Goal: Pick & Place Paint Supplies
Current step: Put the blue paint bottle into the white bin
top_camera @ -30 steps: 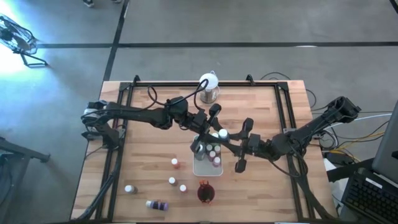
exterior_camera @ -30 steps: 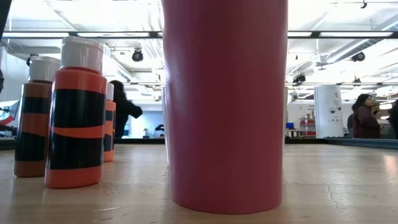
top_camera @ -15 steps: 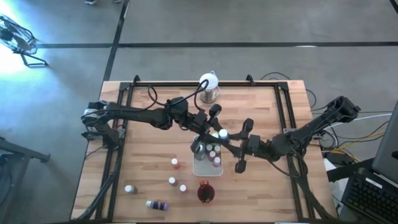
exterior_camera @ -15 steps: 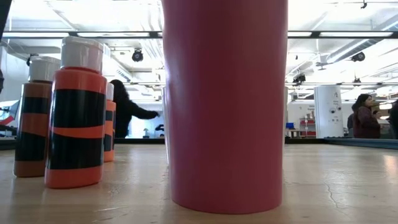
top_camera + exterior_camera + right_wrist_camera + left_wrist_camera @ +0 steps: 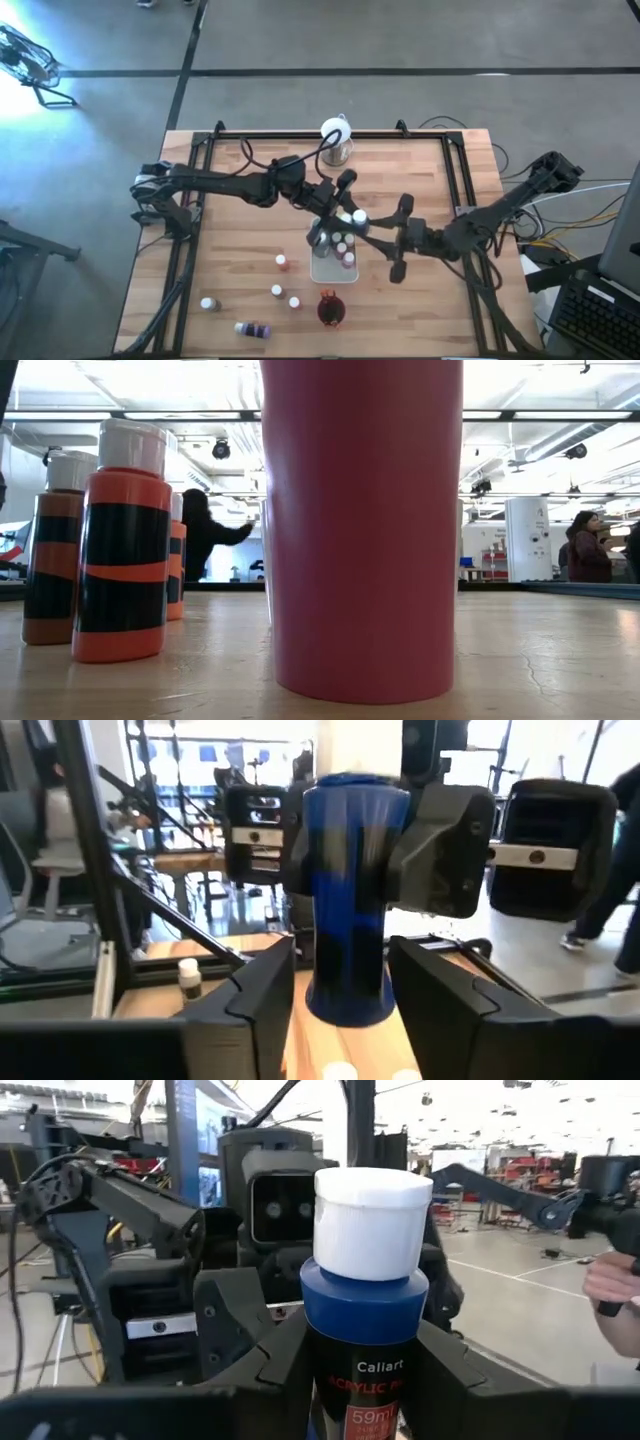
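- Our left gripper (image 5: 365, 1380) holds the dark blue paint bottle (image 5: 366, 1330) upright above the white tray (image 5: 322, 268) at mid-desk, its fingers pressed to both sides of the body below the white cap
- Our right gripper (image 5: 340, 1010) has changed most: a second ago it was closed in tight against the bottle, and now its fingers stand apart on either side of the bottle's base without touching it
- In the high view the right arm has also drawn back a little toward its own side of the desk (image 5: 240, 200), while the left arm has not moved
- We read this as a handover just completed, the bottle passing to the left gripper alone, so placing it falls to the left arm
- Several white-capped bottles (image 5: 342, 248) already stand in the tray
- More bottles are still loose on the desk: a red one (image 5: 282, 262) just beside the tray, two small ones (image 5: 277, 292) nearer the front, one (image 5: 208, 303) toward the left front corner, and a purple one (image 5: 256, 328) lying on its side
- The dark red cup (image 5: 330, 310) stands just in front of the tray and fills the low view, with orange bottles (image 5: 123, 540) beside it there
- We judge the task partway done, with the loose bottles yet to be gathered
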### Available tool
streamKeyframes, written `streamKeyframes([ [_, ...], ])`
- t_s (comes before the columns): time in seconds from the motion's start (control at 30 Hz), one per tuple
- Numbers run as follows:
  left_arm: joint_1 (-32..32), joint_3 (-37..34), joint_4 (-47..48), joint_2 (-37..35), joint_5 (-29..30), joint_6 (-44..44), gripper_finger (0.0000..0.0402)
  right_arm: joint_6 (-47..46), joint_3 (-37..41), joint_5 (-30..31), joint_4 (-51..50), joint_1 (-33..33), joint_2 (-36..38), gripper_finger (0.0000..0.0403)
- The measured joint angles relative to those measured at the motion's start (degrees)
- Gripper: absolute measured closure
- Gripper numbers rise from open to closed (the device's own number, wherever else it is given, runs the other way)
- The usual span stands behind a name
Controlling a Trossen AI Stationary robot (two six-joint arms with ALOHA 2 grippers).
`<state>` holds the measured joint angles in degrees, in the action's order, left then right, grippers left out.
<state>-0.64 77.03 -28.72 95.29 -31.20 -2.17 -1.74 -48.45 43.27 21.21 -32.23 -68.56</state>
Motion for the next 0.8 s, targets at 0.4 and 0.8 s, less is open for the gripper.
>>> streamKeyframes([
  [0.4,-0.4,-0.2,15.6,-4.8,0.3,5.4,0.0280,-7.0,0.0,0.2,-9.7,-3.0,5.3,0.0169],
  [0.8,-0.4,-0.5,28.5,-6.9,1.3,8.2,0.0280,-18.9,-2.8,-1.6,-22.4,-2.5,10.8,0.0136],
])
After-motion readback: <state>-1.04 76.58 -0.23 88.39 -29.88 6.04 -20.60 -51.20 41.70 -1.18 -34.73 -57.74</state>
